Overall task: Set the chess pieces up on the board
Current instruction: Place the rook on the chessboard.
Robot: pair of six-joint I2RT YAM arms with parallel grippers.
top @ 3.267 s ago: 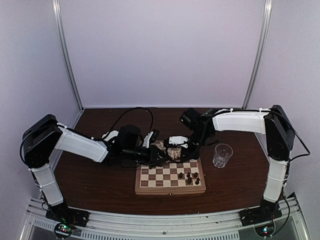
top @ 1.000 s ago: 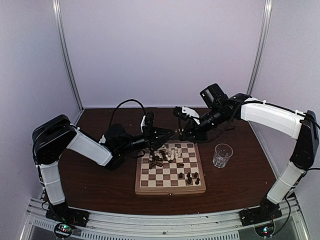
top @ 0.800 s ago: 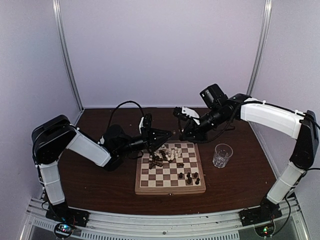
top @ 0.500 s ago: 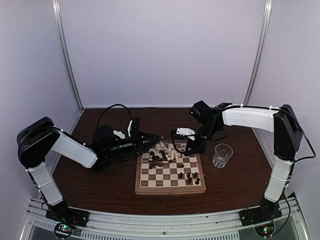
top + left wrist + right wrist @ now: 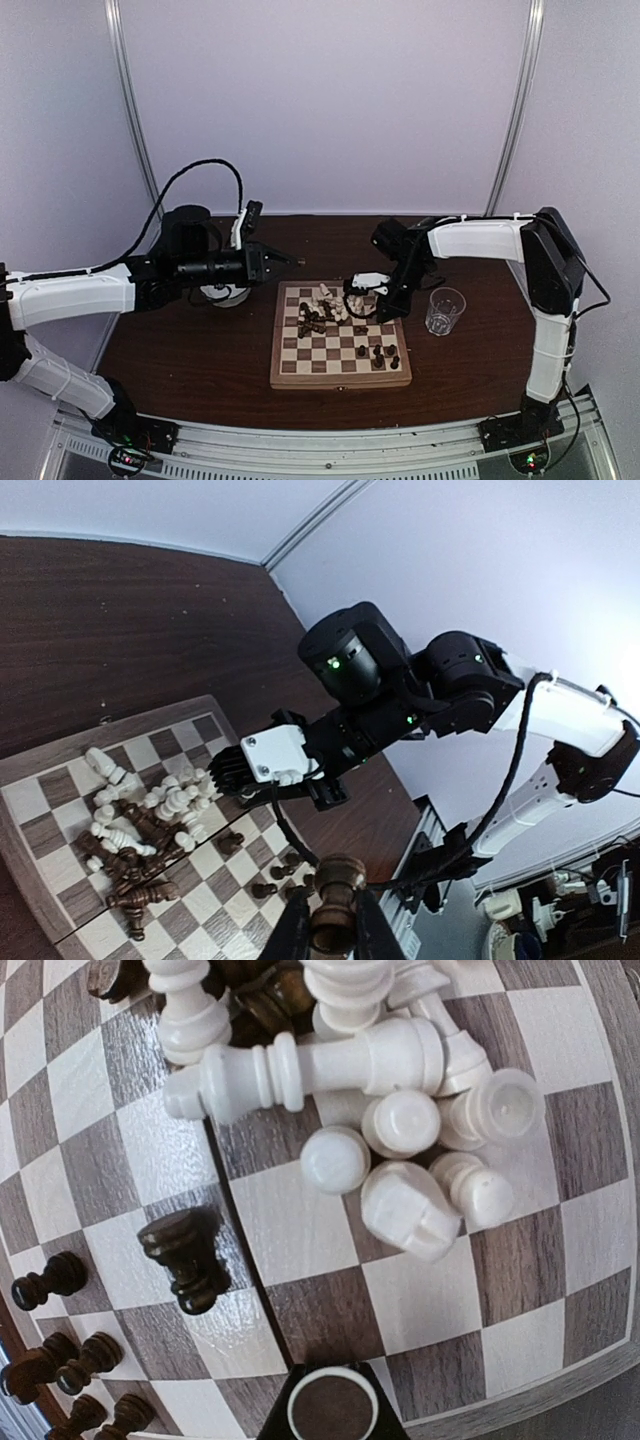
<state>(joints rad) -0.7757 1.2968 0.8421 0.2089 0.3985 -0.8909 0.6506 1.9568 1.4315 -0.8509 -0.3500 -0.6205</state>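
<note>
Brown table [image 5: 200, 350] | left claw [image 5: 335, 935] clamps dark chessman [image 5: 338, 880], left of board [image 5: 340, 355]

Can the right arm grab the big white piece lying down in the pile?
Probably not yet. The right claw hangs right over that white piece, nothing between, but it is already shut on another piece.

Glossy wooden chess pieces [image 5: 330, 1065], smooth wooden board [image 5: 300, 1230] (faint sheen)

- Even, soft light overhead; your top view is slightly grainy.
- Left wrist view bends at edges; nearest dark piece [image 5: 337, 917] blurs.
- Right wrist: sheen on board [image 5: 420, 1305].
</note>
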